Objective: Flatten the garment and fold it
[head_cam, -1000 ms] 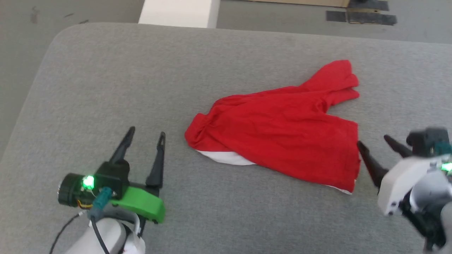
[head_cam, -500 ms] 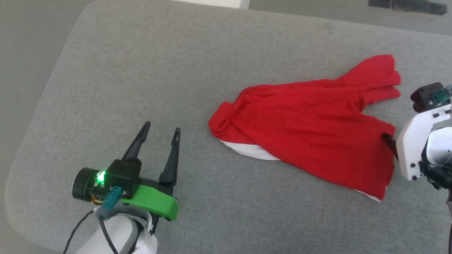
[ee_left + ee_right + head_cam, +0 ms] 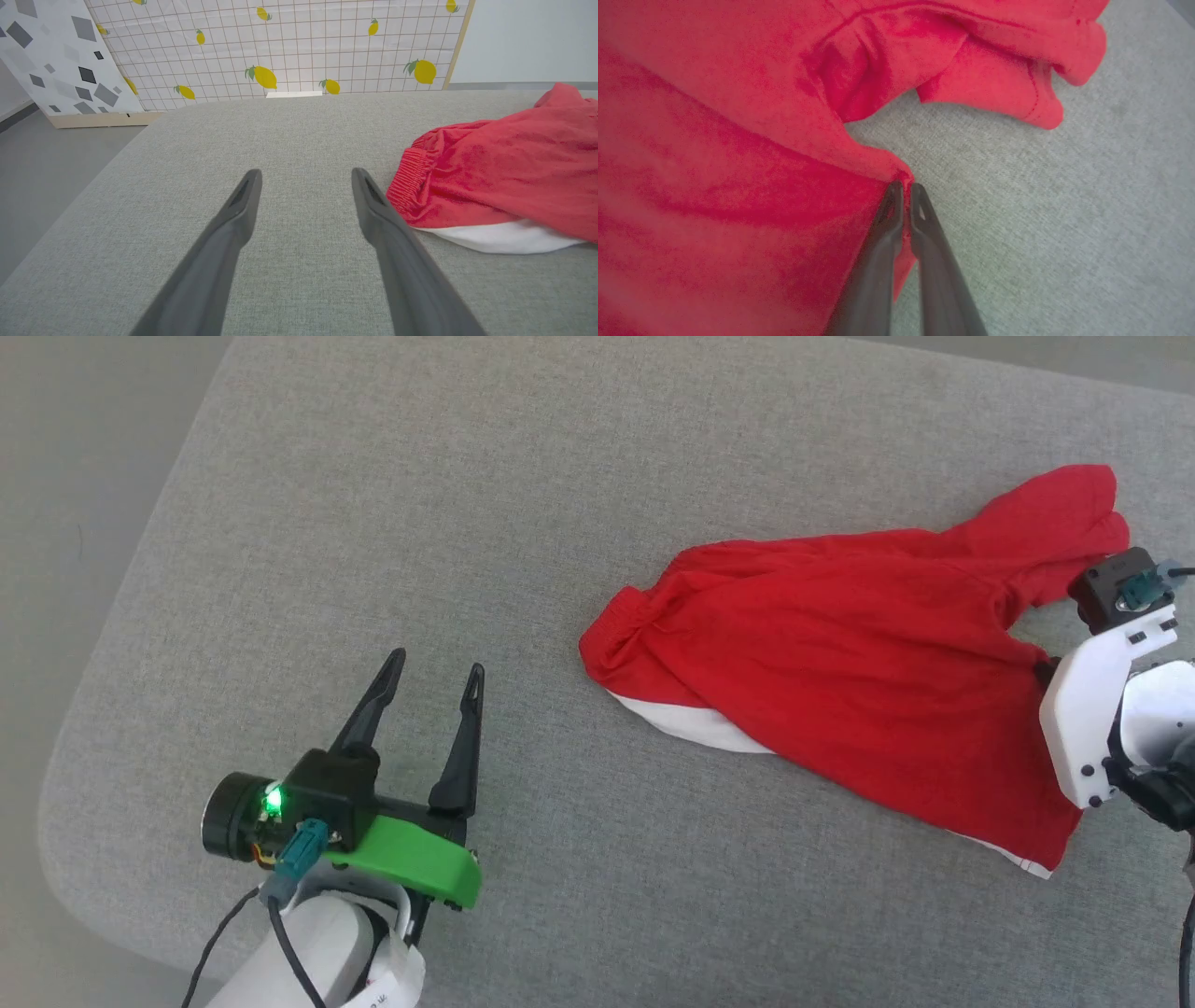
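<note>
Currently, the shorts point(image 3: 840, 691) lie crumpled on the right half of the grey surface point(image 3: 373, 523), with the waistband point(image 3: 411, 172) toward the left and both legs toward the right. A white stripe point(image 3: 691, 723) shows beneath the near edge of the red cloth. The right fingers point(image 3: 883, 242) are clenched on the shorts: in the right wrist view they pinch a corner of red cloth at the edge of the nearer leg. The left fingers point(image 3: 461, 737) are spread wide and grasp nothing. They sit over bare surface, near the waistband but apart from it. In the left wrist view, a lemon-print panel point(image 3: 280, 46) stands beyond the far edge of the surface.
</note>
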Robot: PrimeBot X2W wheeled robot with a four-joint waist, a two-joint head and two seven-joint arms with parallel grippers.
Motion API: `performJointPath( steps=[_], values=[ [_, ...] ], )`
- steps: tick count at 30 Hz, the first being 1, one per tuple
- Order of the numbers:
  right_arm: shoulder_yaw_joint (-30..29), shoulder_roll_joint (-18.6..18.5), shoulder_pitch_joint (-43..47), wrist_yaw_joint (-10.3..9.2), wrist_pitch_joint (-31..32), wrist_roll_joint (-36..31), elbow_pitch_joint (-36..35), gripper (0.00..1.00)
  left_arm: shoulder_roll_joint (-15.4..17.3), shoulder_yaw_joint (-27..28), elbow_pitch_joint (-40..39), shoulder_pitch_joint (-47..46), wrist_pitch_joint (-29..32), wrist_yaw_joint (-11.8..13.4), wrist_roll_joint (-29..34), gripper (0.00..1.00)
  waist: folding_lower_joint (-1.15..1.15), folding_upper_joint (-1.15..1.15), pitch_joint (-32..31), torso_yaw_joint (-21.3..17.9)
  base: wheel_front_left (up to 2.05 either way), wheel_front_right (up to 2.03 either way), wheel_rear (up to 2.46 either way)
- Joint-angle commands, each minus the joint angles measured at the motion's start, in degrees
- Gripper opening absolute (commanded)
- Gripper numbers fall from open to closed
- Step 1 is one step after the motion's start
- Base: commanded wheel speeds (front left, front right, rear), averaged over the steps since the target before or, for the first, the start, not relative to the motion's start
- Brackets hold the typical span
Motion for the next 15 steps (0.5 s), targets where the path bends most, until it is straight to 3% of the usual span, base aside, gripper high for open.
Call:
performJointPath(
  steps=[1, 8, 15],
  values=[
    [0.34, -0.28, 1.3, -0.09, -0.96, -0.38, 0.8, 0.0, -0.34, 0.31, 0.28, 0.05, -0.28, -0.5, 0.6, 1.0, 0.0, 0.0, -1.01, -0.73, 0.0, 0.0, 0.0],
    [-1.86, -0.53, 3.93, -0.09, -6.19, 0.43, -4.48, 0.0, -0.41, 1.09, 1.63, 1.24, -0.28, -1.2, 0.27, 1.0, 0.0, 0.0, -4.86, -3.47, 0.0, 0.0, 0.0],
    [-6.61, -1.23, 9.19, -0.09, -5.39, 1.55, -12.48, 0.0, -0.27, 1.07, 1.68, 2.13, -0.23, -1.3, -0.21, 1.0, 0.0, 0.0, -6.79, -5.17, 0.0, 0.0, 0.0]
  ],
)
